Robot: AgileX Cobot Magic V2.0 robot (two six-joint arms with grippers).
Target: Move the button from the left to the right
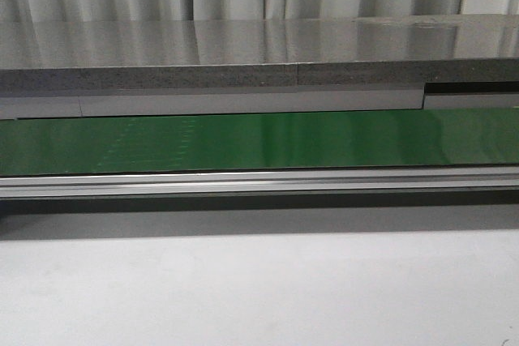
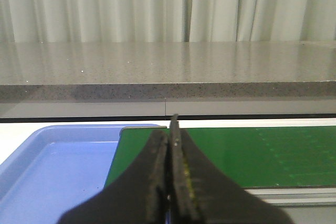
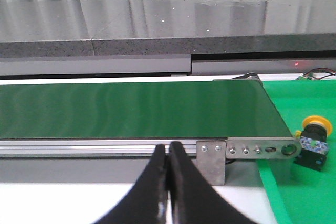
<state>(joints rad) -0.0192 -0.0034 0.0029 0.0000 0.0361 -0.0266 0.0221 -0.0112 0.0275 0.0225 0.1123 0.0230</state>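
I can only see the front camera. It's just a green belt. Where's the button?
Observer: The button shows only in the right wrist view, lying on its side on a bright green mat past the conveyor belt end.
Operator: Is a gripper holding it?
Observer: No. The right gripper is shut on nothing, apart from it.
Operator: And the other one?
Observer: The left gripper is shut too, with a blue tray beside the belt's other end.
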